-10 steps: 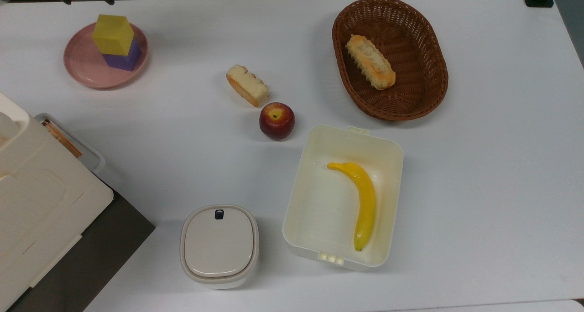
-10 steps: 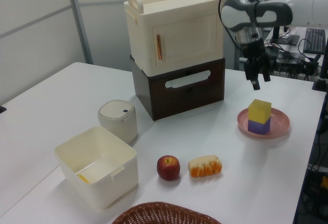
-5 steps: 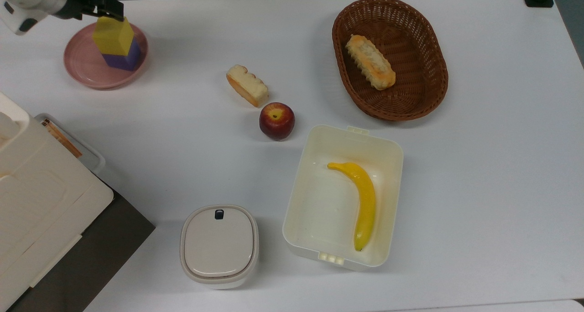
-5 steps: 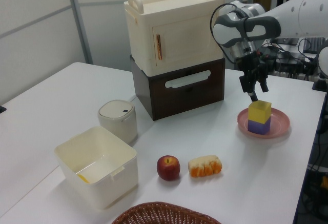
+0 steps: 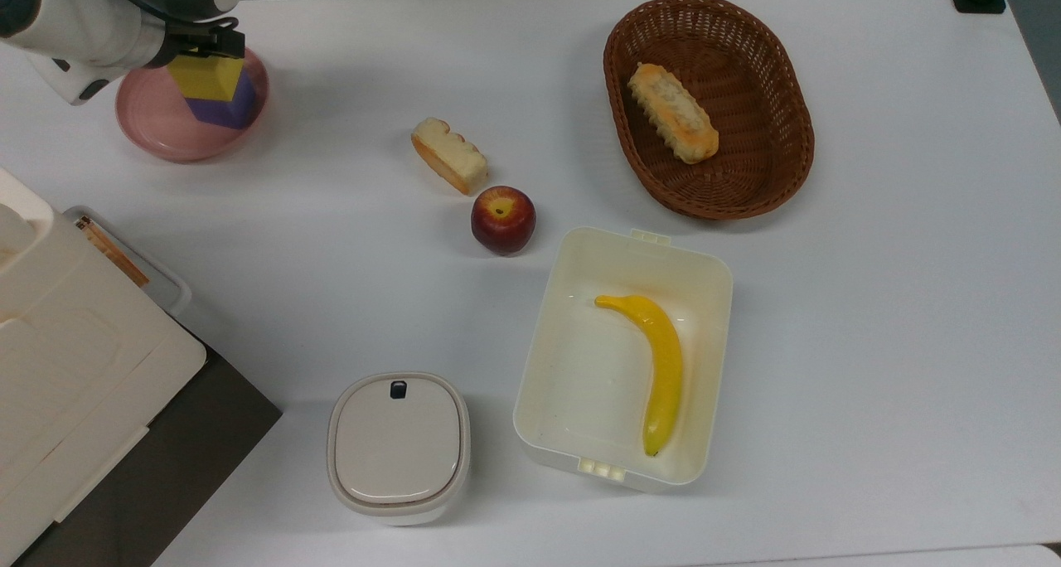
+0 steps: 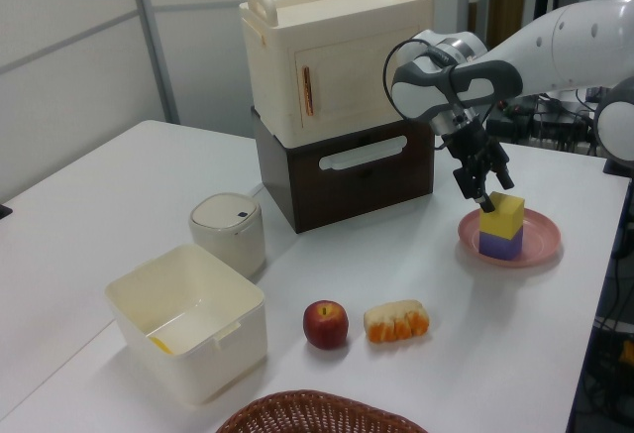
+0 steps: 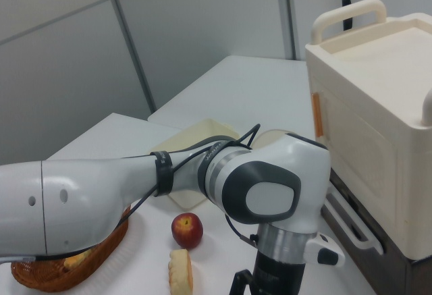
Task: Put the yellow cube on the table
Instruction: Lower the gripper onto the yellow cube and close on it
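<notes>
The yellow cube stands on top of a purple cube on a round pink plate, at the far left of the white table in the top view. My gripper hangs directly over the yellow cube, open, its fingers straddling the cube's top. In the left view the gripper is tilted, one fingertip at the upper left edge of the yellow cube, with the purple cube and the plate beneath. The arm's white body hides part of the plate in the top view.
A bread slice and an apple lie mid-table. A wicker basket holds a bread roll. A white tub holds a banana. A lidded white container and a cream-and-brown cabinet stand nearby.
The arm came in from the top view's upper left and lowered onto the cube stack. The yellow cube, purple cube and plate have not moved.
</notes>
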You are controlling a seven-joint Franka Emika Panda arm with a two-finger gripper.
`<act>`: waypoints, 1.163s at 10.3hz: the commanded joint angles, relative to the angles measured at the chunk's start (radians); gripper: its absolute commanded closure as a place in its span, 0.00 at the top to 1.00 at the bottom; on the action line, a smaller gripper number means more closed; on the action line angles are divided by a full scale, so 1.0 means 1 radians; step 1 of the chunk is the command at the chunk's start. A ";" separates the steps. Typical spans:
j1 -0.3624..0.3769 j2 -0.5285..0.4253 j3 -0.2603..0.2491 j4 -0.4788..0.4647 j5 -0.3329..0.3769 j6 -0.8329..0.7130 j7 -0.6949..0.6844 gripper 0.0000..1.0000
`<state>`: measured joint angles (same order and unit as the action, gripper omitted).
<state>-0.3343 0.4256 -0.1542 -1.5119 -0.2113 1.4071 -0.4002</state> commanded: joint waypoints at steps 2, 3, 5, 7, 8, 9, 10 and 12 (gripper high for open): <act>0.024 -0.015 0.001 -0.045 -0.043 0.039 0.020 0.66; 0.027 -0.015 0.001 -0.044 -0.045 0.039 0.018 0.37; 0.043 -0.016 0.001 -0.036 -0.043 0.032 0.018 0.12; 0.058 -0.028 0.001 -0.024 -0.045 0.026 0.017 0.12; 0.067 -0.030 -0.001 -0.001 -0.045 0.020 0.018 0.12; 0.076 -0.028 -0.001 0.028 -0.045 0.000 0.018 0.12; 0.089 -0.030 -0.001 0.044 -0.045 -0.006 0.018 0.12; 0.151 -0.028 -0.001 0.052 -0.046 0.000 0.061 0.14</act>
<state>-0.2465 0.4178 -0.1535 -1.4522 -0.2413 1.4175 -0.4001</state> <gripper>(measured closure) 0.533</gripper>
